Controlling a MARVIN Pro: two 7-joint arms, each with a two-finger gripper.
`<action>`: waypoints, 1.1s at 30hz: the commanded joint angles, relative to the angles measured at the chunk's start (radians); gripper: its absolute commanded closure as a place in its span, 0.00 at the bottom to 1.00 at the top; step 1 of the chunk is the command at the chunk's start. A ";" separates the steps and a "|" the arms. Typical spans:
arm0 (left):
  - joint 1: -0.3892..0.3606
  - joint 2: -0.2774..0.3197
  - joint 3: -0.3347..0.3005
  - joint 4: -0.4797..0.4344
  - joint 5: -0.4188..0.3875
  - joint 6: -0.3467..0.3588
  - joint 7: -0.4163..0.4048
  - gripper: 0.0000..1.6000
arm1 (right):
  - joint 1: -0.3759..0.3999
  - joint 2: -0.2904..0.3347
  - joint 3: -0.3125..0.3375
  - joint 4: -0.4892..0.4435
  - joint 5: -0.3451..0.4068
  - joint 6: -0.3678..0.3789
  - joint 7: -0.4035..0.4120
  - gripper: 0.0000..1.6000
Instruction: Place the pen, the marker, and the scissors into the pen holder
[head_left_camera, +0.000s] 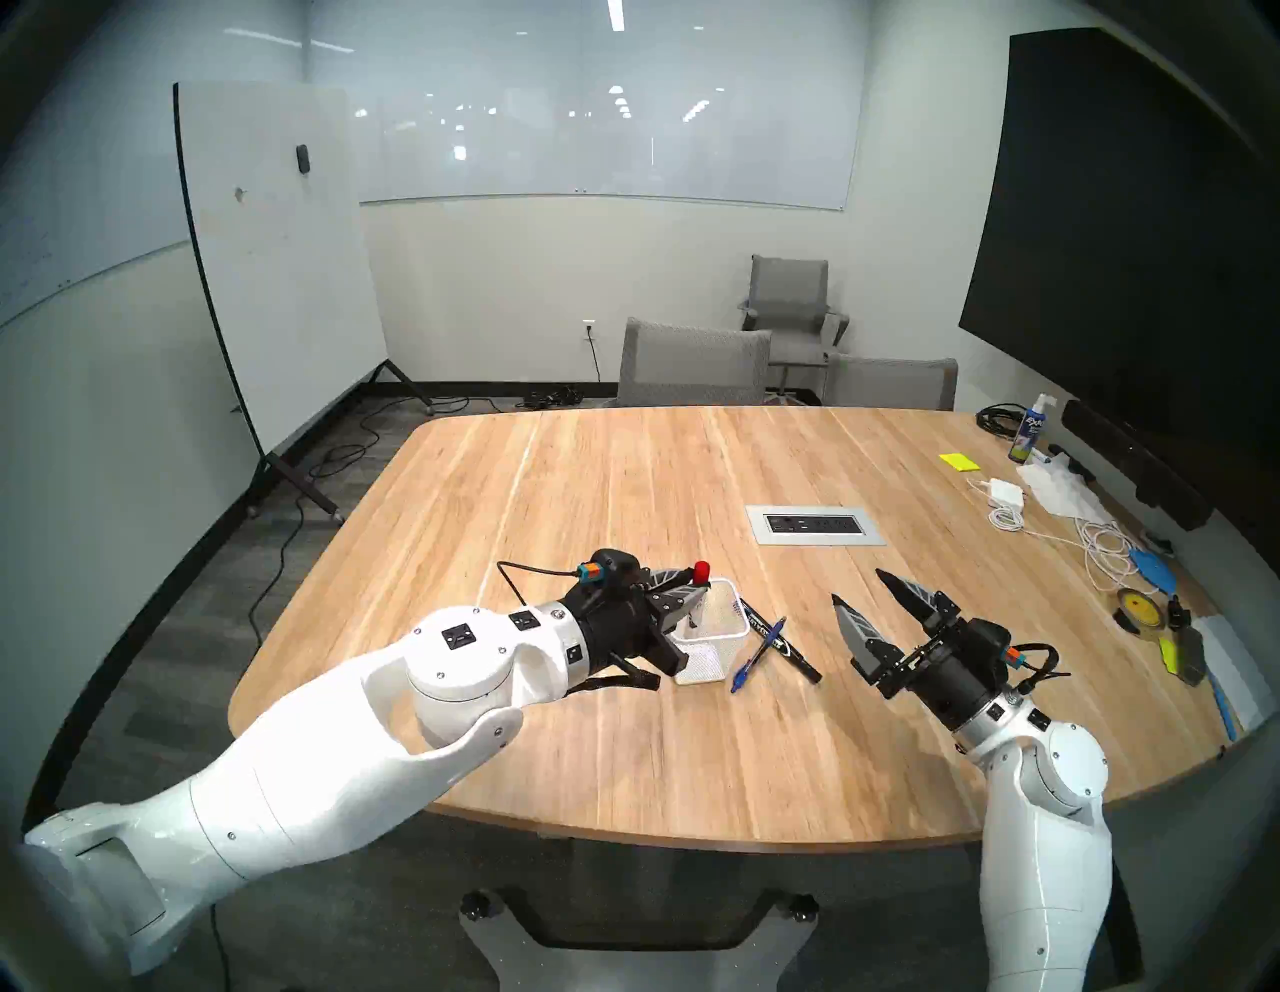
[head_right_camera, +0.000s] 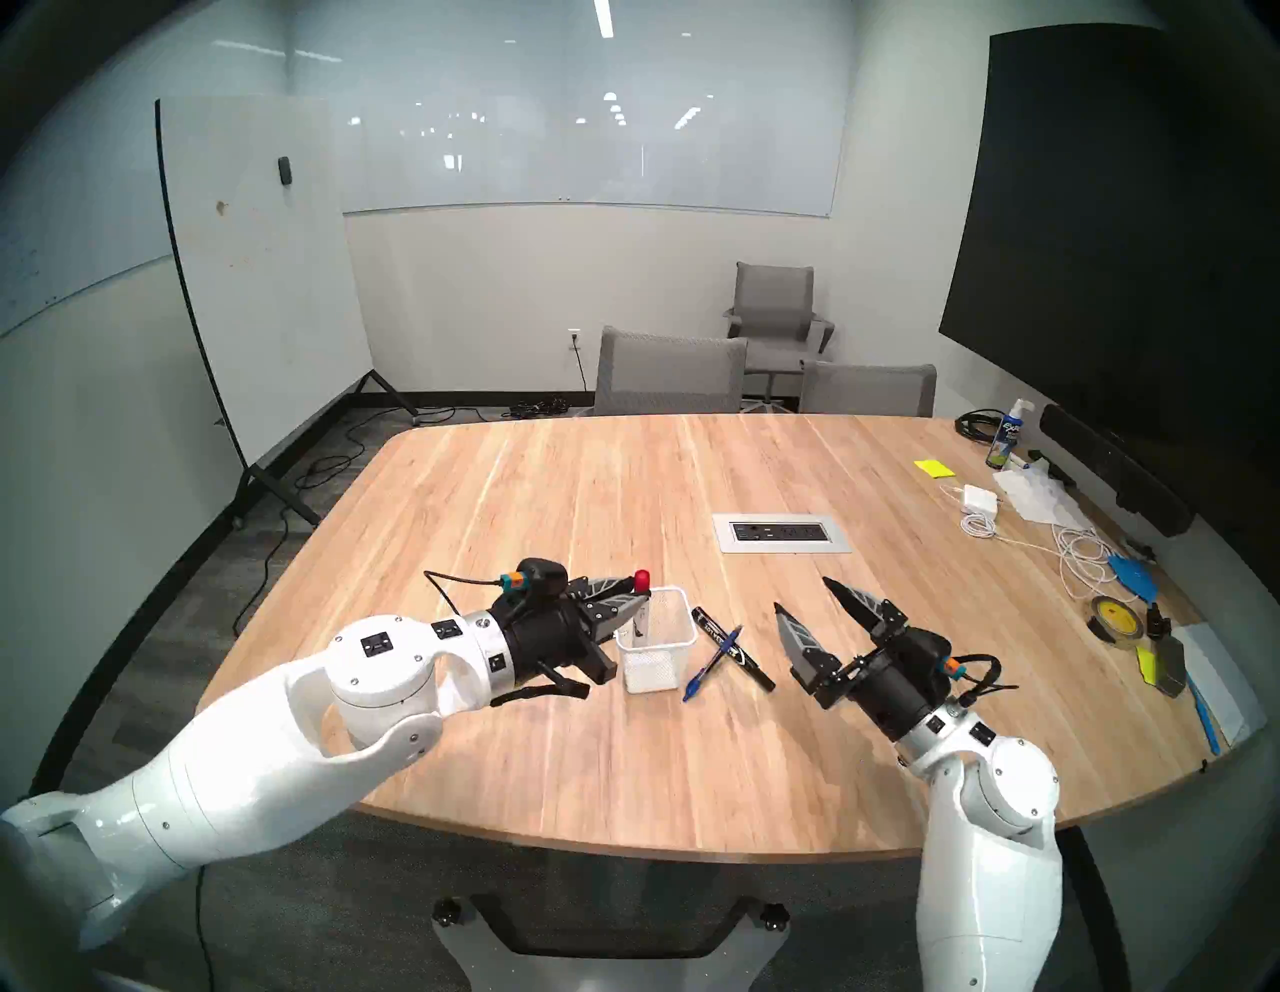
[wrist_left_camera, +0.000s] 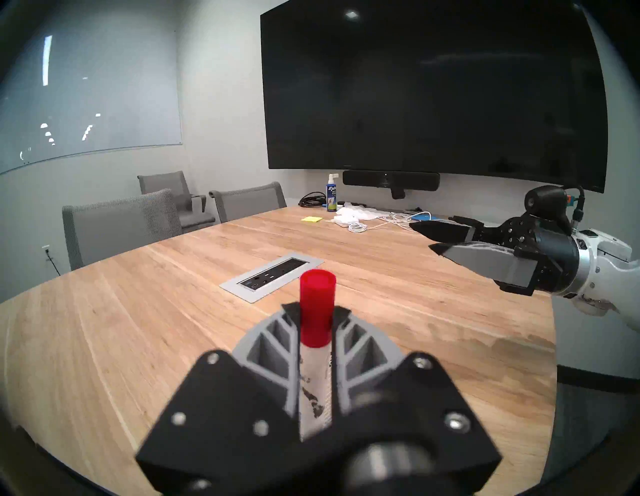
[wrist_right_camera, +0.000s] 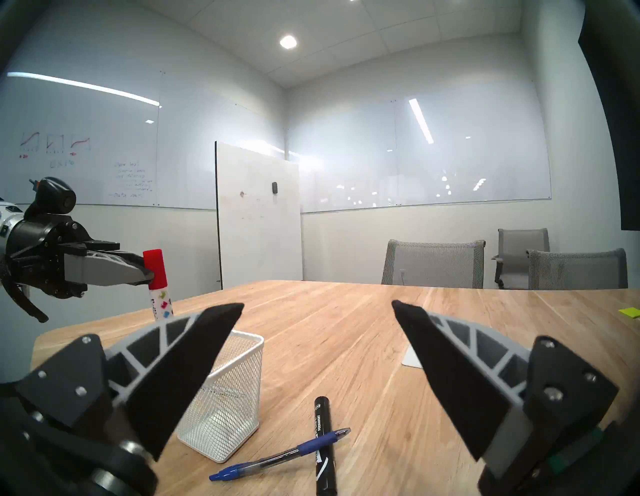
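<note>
My left gripper (head_left_camera: 696, 589) is clamped on a red-capped marker (wrist_right_camera: 157, 282), held upright with its lower end over the near-left part of the holder (head_left_camera: 713, 634); whether the tip is already past the rim I cannot tell. My right gripper (head_left_camera: 869, 613) hangs spread and empty, near the things on the table (head_left_camera: 623, 485). The holder looks empty through its mesh apart from that marker end. So nothing is fully placed yet, as I judge it: this marker is partway in. The pen (head_left_camera: 758, 654) lies just right of the holder, crossed over a black marker (head_left_camera: 783, 641), both on the wood. I see no scissors in any view, so that part stays open.
</note>
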 joint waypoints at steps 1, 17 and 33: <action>-0.001 -0.021 0.000 0.003 0.001 -0.023 0.002 1.00 | 0.009 -0.001 -0.002 -0.018 0.004 0.002 -0.001 0.00; 0.000 -0.038 0.026 0.047 0.010 -0.037 -0.001 1.00 | 0.010 -0.003 -0.001 -0.018 0.002 0.002 0.001 0.00; 0.014 -0.047 0.046 0.090 0.018 -0.052 -0.001 1.00 | 0.010 -0.005 0.001 -0.018 0.001 0.003 0.003 0.00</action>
